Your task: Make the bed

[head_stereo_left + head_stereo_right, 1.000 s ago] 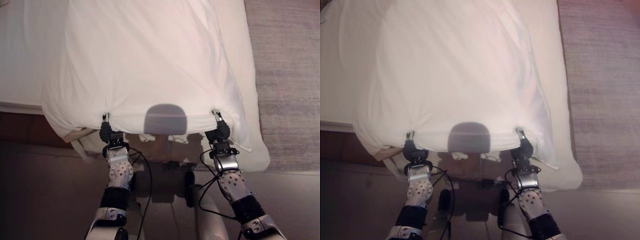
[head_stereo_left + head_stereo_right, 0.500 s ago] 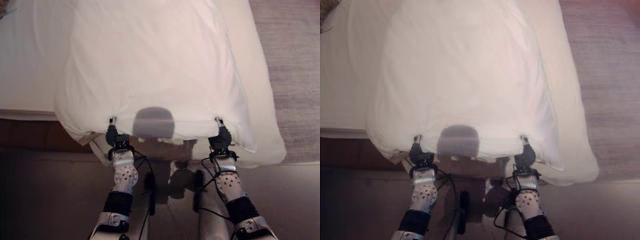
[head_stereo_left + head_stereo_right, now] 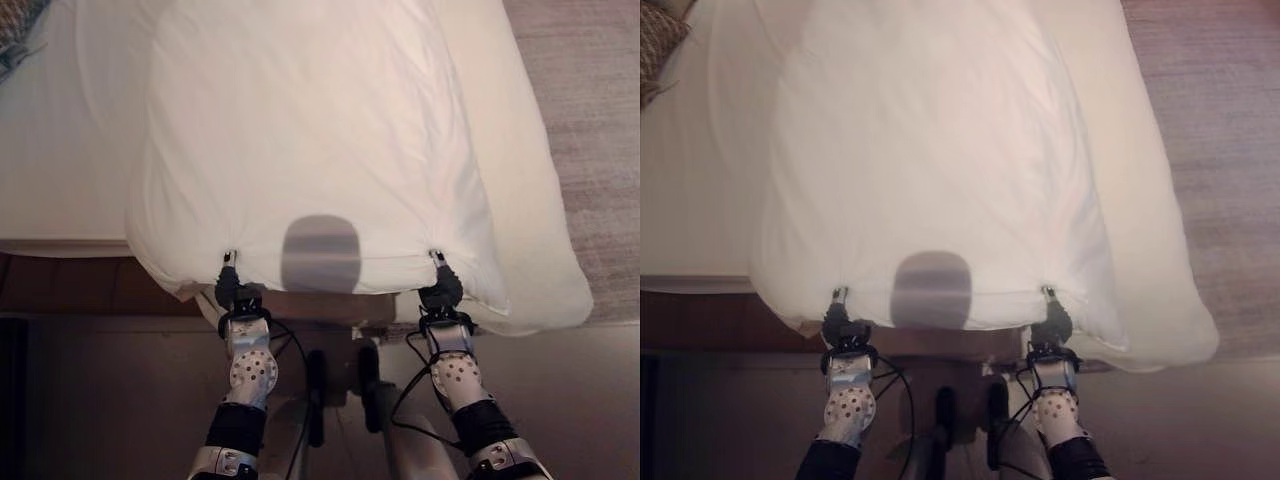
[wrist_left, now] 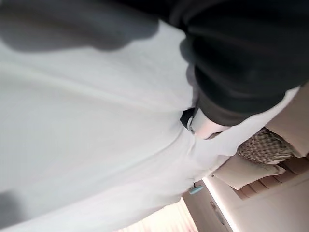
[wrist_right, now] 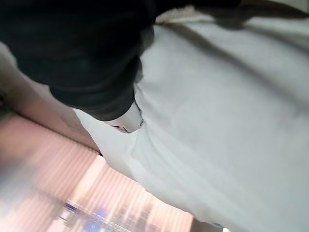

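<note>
A white duvet lies across the bed, its near hem hanging just past the near long side. My left hand grips that hem at its left corner, thumb on top and fingers underneath. At the right corner my right hand pinches the hem the same way. The hem runs taut between them. In the left wrist view the left hand presses into the white cloth. The right wrist view has the right hand against the duvet.
A patterned cushion lies at the far left of the bed. The dark wooden bed frame runs along the near long side to my left. Grey carpet lies along the bed's right side.
The whole view has shifted, bringing the patterned cushion into sight. Both hands keep their hold on the hem, which now looks straighter and more even.
</note>
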